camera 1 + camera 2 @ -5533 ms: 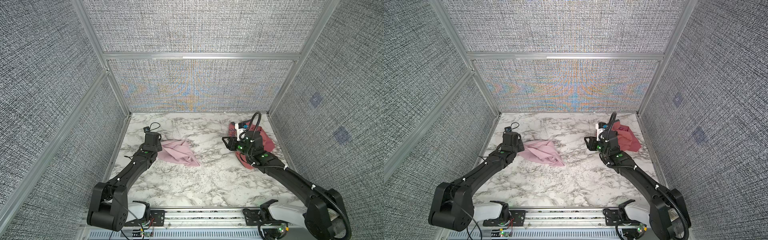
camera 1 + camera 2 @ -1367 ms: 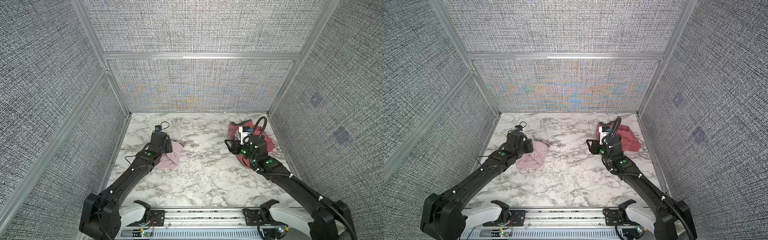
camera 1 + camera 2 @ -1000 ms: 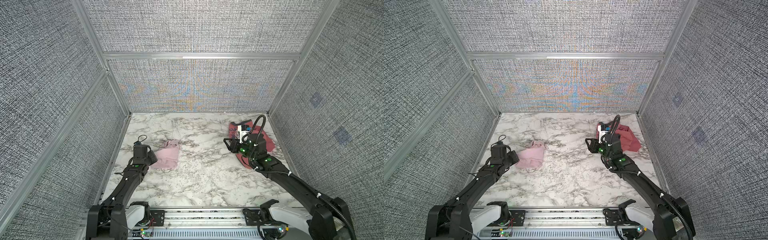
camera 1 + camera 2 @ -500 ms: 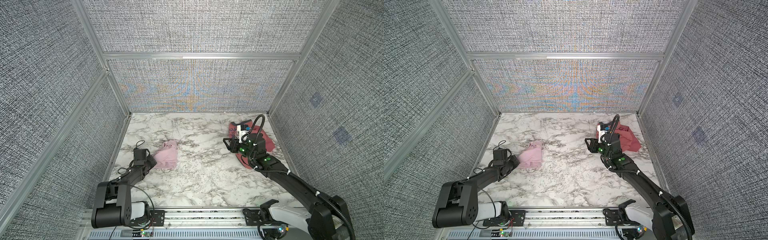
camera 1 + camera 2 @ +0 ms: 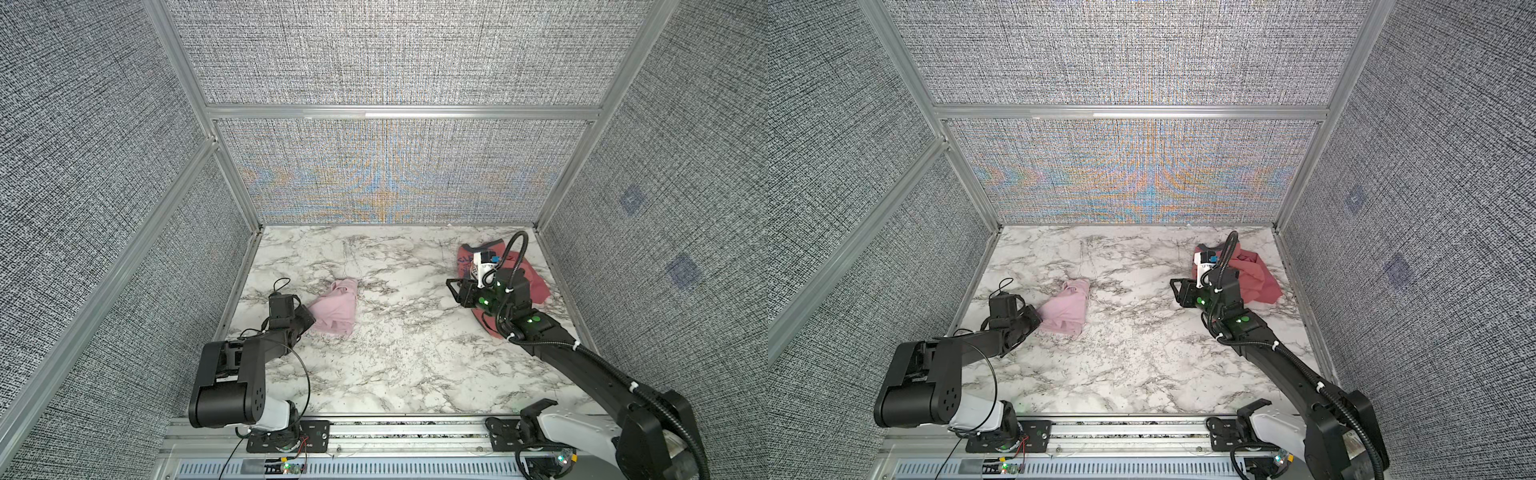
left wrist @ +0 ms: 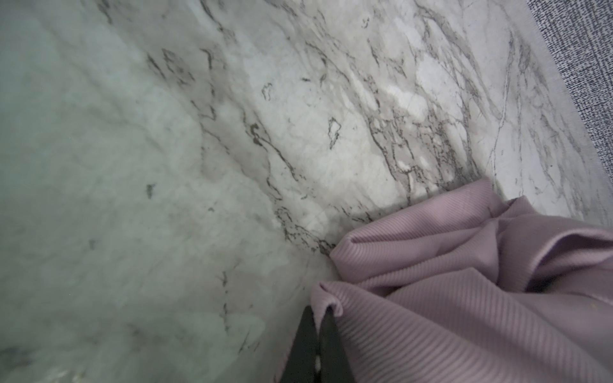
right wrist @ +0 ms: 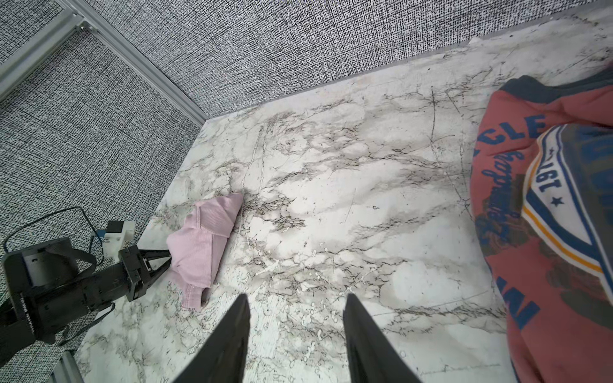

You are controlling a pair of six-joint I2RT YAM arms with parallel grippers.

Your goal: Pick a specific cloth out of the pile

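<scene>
The pale pink cloth (image 5: 337, 309) (image 5: 1065, 311) lies bunched on the marble table's left side. My left gripper (image 5: 309, 322) (image 5: 1037, 322) is low over the table, shut on a fold at the cloth's near-left edge. The left wrist view shows this pinch (image 6: 318, 311) on the ribbed cloth (image 6: 464, 298). The pile is not a heap: the salmon-red printed T-shirt (image 5: 536, 282) (image 5: 1256, 278) (image 7: 547, 232) lies apart at the back right. My right gripper (image 5: 453, 286) (image 7: 295, 298) hovers open and empty just left of the T-shirt, facing the cloth (image 7: 202, 238).
Grey fabric walls with aluminium frames close in the marble table (image 5: 395, 353) on three sides. The left wall stands close to the left arm (image 5: 249, 353). A metal rail (image 5: 395, 432) runs along the front edge.
The left arm has lowered its gripper close to the table, and the pink cloth's right edge now lies further left. The right arm has hardly moved.
</scene>
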